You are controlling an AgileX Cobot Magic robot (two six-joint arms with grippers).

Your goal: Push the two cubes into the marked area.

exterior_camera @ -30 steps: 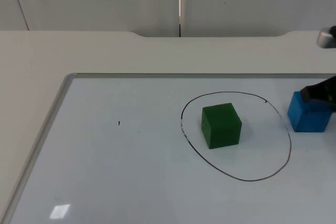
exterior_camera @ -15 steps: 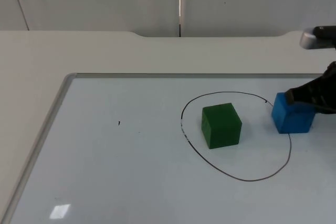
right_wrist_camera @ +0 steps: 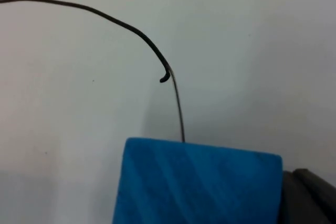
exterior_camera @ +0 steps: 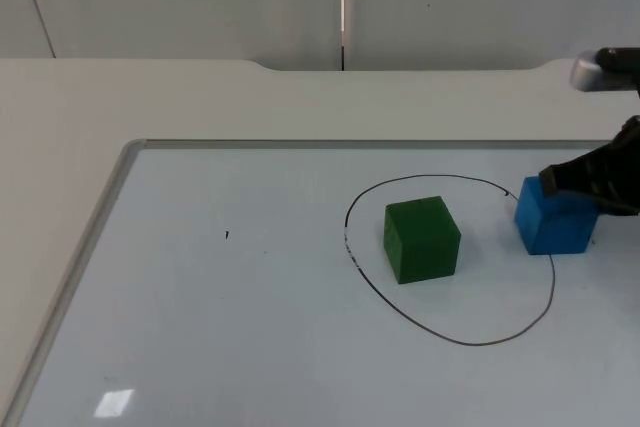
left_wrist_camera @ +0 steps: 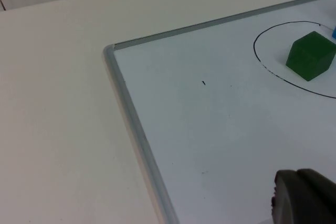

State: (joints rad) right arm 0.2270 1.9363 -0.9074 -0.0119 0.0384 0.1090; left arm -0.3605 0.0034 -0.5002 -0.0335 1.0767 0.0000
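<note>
I am seeing a green cube [exterior_camera: 422, 239] and a blue cube [exterior_camera: 555, 220] showing against a white board [exterior_camera: 250, 327] edged in grey; a thin black drawn ring [exterior_camera: 352, 247] is marking the board.

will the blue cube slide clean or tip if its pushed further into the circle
The blue cube probably slides: flat faces, smooth whiteboard. It looks rigid. The right pincer touches near its upper edge, so slight tipping or twisting seems possible.

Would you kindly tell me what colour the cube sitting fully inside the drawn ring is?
Green: the green cube inside the black drawn ring, clearest in the top view.
</note>
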